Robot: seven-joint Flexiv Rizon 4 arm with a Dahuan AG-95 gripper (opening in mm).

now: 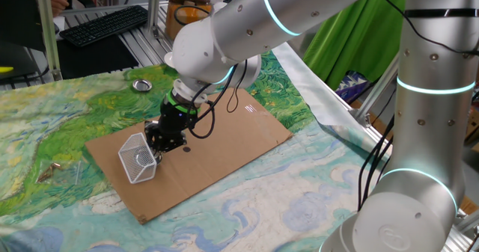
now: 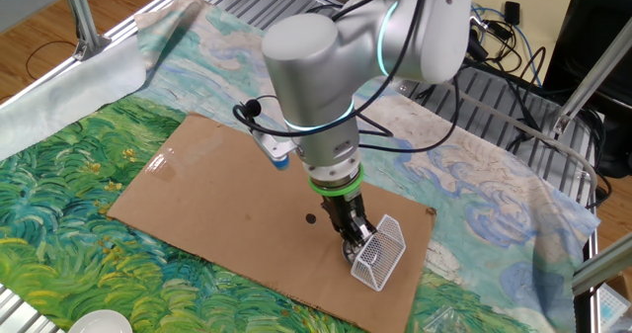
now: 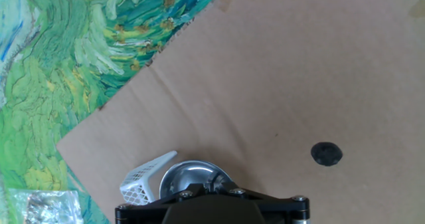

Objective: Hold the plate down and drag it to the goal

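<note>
The plate [image 3: 190,177] is a small shiny steel dish lying on the brown cardboard, right under my hand. It touches the open mouth of the goal, a white wire-mesh basket [image 3: 142,181] tipped on its side. In one fixed view the plate [image 1: 143,159] shows through the basket's mesh [image 1: 132,166]. My gripper [image 2: 350,242] points down at a slant with its fingers close together, and the tips press on the plate at the basket [image 2: 382,257]. In the hand view the hand body hides the fingertips.
The cardboard sheet [image 1: 224,140] lies on a painted green-blue cloth. A tiny black dot [image 3: 327,153] marks the cardboard. A second steel dish [image 1: 141,84] sits far back. A white ceramic dish [image 2: 99,323] is at the near edge. A small plastic bag [image 3: 40,207] lies beside the cardboard.
</note>
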